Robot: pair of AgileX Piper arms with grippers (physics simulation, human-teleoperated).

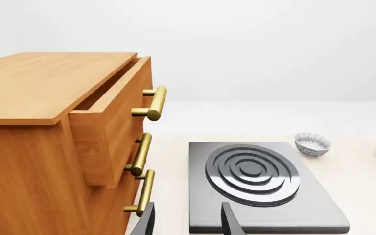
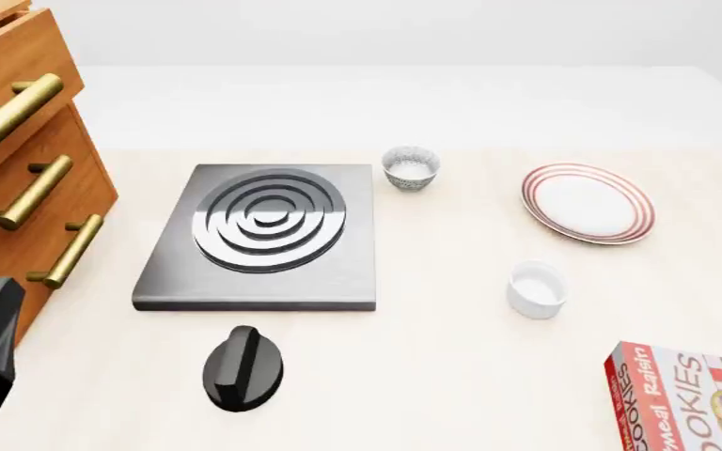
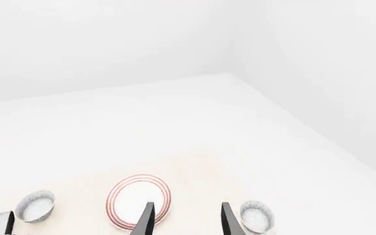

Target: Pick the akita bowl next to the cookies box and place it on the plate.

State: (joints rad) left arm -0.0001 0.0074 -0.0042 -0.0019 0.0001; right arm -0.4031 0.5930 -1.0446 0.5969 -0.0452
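Note:
Two small grey-and-white patterned bowls show in the right wrist view. One akita bowl point(image 3: 256, 216) sits just beyond my right gripper point(image 3: 184, 223), on one side of the ringed white plate point(image 3: 139, 199). This bowl is outside the front view. The other bowl point(image 3: 35, 205) point(image 2: 412, 168) point(image 1: 313, 144) stands between the plate point(image 2: 587, 202) and the stove. The red cookies box point(image 2: 694, 396) lies at the front right table corner. My right gripper is open and empty, short of the plate. My left gripper point(image 1: 188, 224) is open and empty, by the cabinet and the stove's near edge.
A wooden cabinet point(image 2: 16, 178) with brass handles and a partly open top drawer point(image 1: 113, 117) stands at the left. A grey stove plate point(image 2: 267, 235) lies mid-table with a black knob point(image 2: 245, 368) in front. A plain white ramekin point(image 2: 538, 288) sits near the plate.

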